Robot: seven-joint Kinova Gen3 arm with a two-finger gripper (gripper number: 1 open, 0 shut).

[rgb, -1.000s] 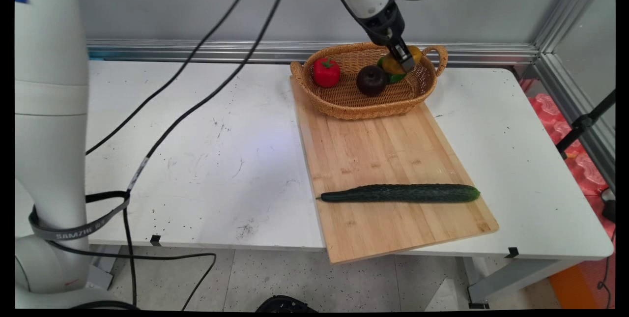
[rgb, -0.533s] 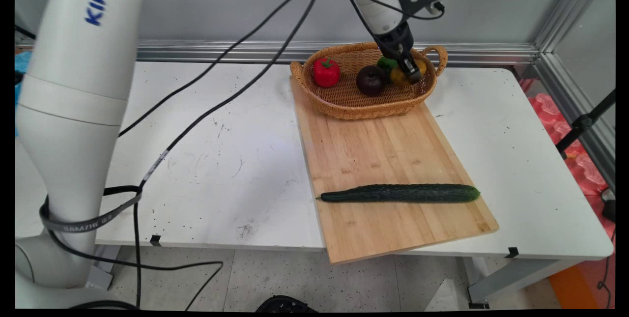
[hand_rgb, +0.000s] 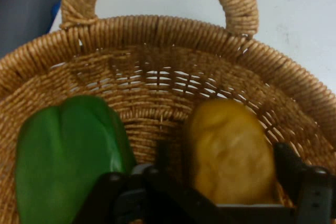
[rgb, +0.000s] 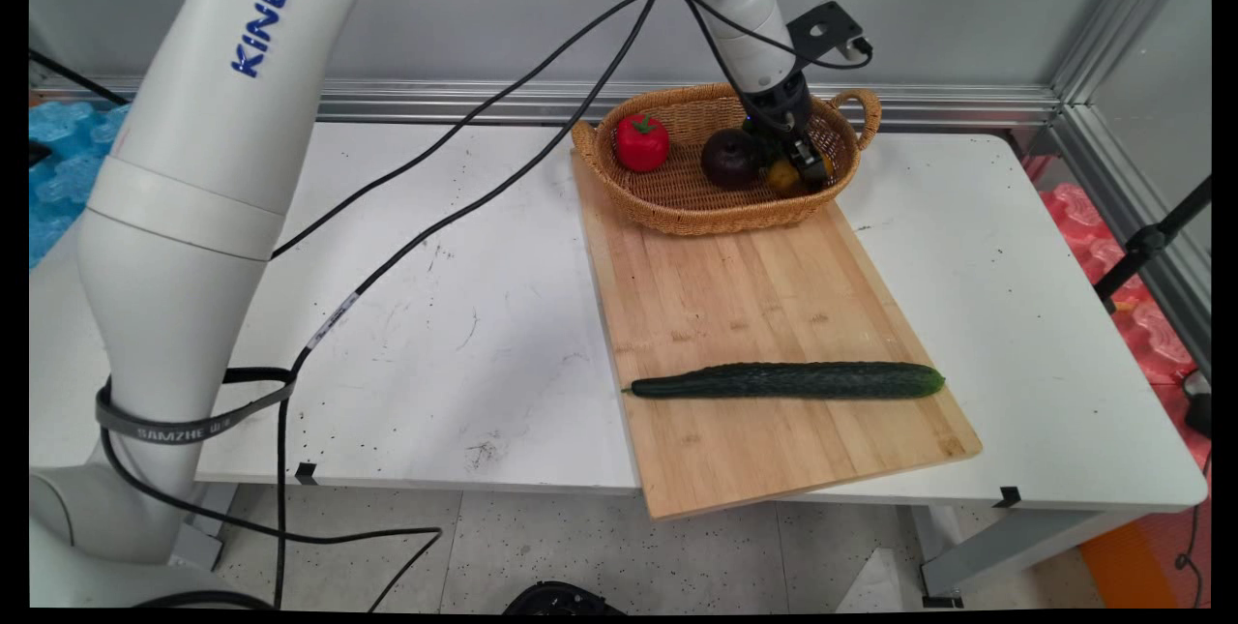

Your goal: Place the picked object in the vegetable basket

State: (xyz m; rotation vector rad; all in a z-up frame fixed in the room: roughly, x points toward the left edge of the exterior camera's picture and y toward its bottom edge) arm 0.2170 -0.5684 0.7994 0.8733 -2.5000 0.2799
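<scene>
White counter, grey wall behind. Nearest: cucumber across a wooden board. Farther: wicker basket. Inside, end effector straddles a yellow pepper, apparently unclamped; looks light, smooth, slippery, best gripped across its middle. Long axis along the fingers. Green pepper beside.

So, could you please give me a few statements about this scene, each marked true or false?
1. The tool is inside the wicker basket. True.
2. The cucumber lies in the basket. False: it lies on the wooden board.
3. The tool's fingers straddle the yellow item. True.
4. The red pepper sits on the bare table. False: it is in the basket.
5. A green pepper lies beside the yellow item. True.
</scene>
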